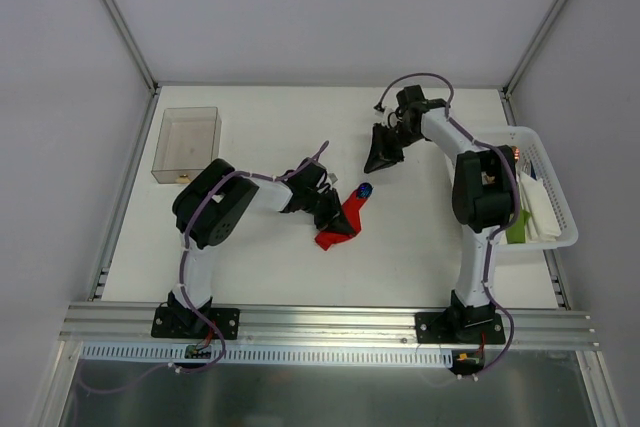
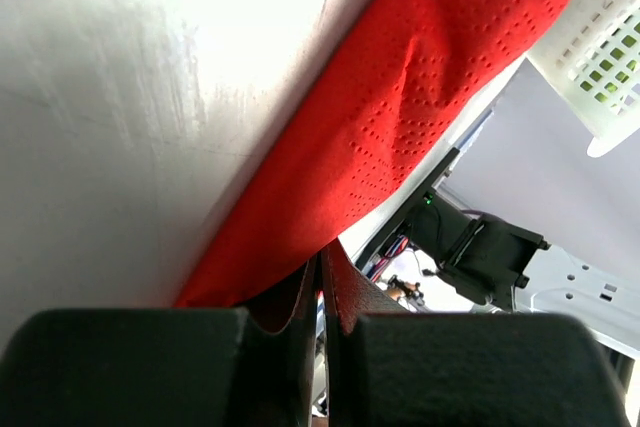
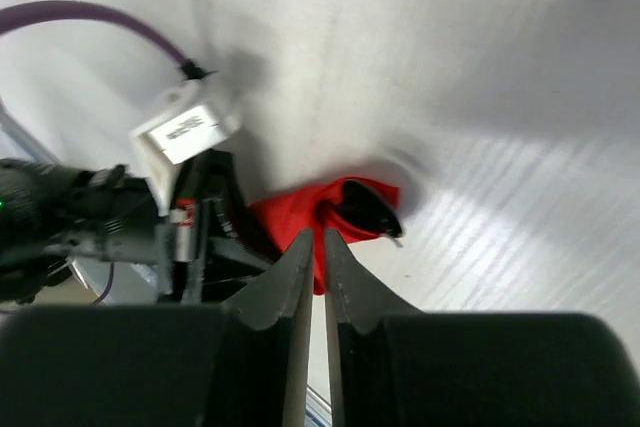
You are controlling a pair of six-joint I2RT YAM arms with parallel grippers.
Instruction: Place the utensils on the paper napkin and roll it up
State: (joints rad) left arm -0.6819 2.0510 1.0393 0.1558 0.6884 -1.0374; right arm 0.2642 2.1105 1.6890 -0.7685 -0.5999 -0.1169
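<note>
The red paper napkin (image 1: pixel 340 224) lies rolled into a narrow bundle at mid-table. A blue utensil head (image 1: pixel 364 190) sticks out of its far end; the rest of the utensils is hidden inside. My left gripper (image 1: pixel 330 211) sits at the roll's left side, and its jaws are closed on the napkin's edge (image 2: pixel 380 137). My right gripper (image 1: pixel 383 153) is shut and empty, raised behind the roll and apart from it. In the right wrist view the napkin (image 3: pixel 300 212) shows beyond the shut fingertips (image 3: pixel 300 252), with a dark utensil head (image 3: pixel 365 209) at its open end.
A white basket (image 1: pixel 560 232) with white napkins and a green bundle (image 1: pixel 517 227) stands at the right edge, also in the left wrist view (image 2: pixel 600 37). A clear plastic box (image 1: pixel 187 144) stands at the back left.
</note>
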